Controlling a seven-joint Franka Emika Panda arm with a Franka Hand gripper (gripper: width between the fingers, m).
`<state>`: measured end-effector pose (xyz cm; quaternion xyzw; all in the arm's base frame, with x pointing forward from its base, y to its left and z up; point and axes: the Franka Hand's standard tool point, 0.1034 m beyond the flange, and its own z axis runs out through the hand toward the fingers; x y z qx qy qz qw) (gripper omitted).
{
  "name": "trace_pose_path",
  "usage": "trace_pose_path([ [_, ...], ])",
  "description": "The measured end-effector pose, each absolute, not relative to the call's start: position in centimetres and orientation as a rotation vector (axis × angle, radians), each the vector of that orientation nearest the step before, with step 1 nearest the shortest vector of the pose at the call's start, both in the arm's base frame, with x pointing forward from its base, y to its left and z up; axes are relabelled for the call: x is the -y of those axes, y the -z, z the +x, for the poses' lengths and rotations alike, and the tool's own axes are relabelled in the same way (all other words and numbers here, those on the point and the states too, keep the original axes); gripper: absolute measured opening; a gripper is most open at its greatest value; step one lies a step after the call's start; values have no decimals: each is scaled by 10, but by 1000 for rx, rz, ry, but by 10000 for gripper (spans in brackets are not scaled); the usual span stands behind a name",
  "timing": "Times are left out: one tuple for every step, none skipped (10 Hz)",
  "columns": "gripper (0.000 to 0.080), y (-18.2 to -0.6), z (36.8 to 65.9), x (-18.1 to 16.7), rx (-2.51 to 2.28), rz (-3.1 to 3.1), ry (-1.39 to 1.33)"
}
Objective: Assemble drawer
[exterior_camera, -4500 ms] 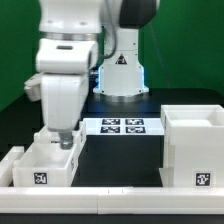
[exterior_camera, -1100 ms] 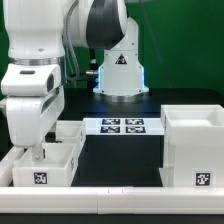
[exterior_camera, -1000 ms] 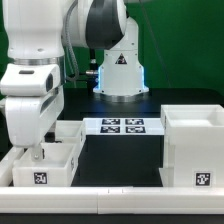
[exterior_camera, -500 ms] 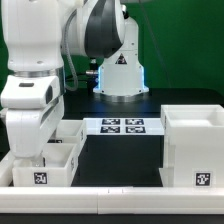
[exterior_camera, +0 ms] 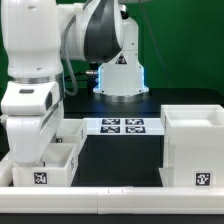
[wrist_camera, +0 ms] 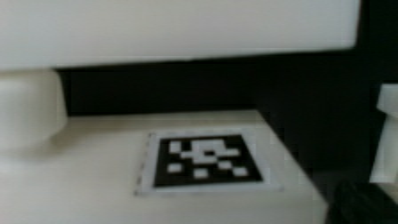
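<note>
The arm has swung toward the exterior view's left since earlier, and the gripper (exterior_camera: 38, 158) now sits low at the small tray's (exterior_camera: 60, 171) front wall, no longer over its right side. I cannot tell whether its fingers are apart or together. The tray lies left of the marker board (exterior_camera: 122, 126). The tall housing (exterior_camera: 195, 150) stands right of the board, well apart from the gripper.

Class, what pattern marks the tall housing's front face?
A black-and-white square tag; exterior view shows it best.

Small tray (exterior_camera: 55, 172) at exterior view's left of bench (exterior_camera: 120, 160), housing (exterior_camera: 195, 150) at right, marker board (exterior_camera: 122, 126) between them, farther back
</note>
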<state>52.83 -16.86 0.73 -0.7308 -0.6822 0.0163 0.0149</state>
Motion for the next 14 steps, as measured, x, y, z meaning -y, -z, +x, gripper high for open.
trace_pose_path([
  [634,-7,528,168,2124,-2274,-51],
  [448,-7,528,168,2123,-2274,-51],
  [448,-7,528,168,2123,-2274,-51],
  [270,-7,528,168,2123,-2274,-51],
  [78,-7,528,168,2123,-2274,-51],
  [38,-7,529,168,2124,-2275,-50],
  [38,-7,529,168,2124,-2275,-50],
  [38,-8,529,168,2124,-2275,-50],
  [38,-11,532,162,2121,-2284,-40],
  [38,-18,535,144,2134,-2286,-16],
  [38,-24,537,120,2165,-2270,1],
  [38,-29,541,94,2165,-2281,1],
  [38,-33,548,71,2167,-2298,2],
  [38,-34,553,55,2182,-2296,6],
])
